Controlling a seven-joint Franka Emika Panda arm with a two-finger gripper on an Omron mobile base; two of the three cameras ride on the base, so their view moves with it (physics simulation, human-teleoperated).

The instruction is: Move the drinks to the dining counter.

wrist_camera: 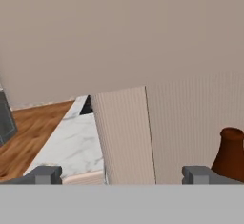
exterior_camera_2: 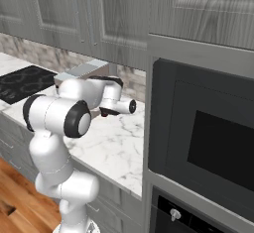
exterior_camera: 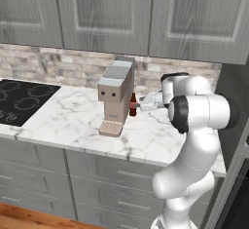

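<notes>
A slim dark brown-red glass beer bottle (exterior_camera: pixel 133 104) stands upright on a white, grey-veined marble counter (exterior_camera: pixel 73 121), just beside the right side of a tall beige coffee machine (exterior_camera: pixel 115 96) with a grey top. The bottle has a narrow neck and a slightly wider body (any label is too small to make out). In the hand view its reddish-brown neck and rim (wrist_camera: pixel 231 154) rise at the lower right, next to the machine's ribbed beige wall (wrist_camera: pixel 126 132).

One bottle can be counted, one coffee machine and one black glass cooktop (exterior_camera: pixel 22 100), set into the counter at far left. Grey panelled wall cabinets (exterior_camera: pixel 121 13) hang above a pale stone-brick backsplash (exterior_camera: pixel 58 65), and grey drawers (exterior_camera: pixel 97 184) run below. In the right base view, two dark built-in appliances sit one above the other in a grey tower to the right.

The white robot arm (exterior_camera: pixel 194 140) reaches over the counter toward the bottle. Its two-finger gripper (wrist_camera: pixel 123 174) is spread wide, holding nothing, with the bottle just outside one fingertip (wrist_camera: pixel 198 173).
</notes>
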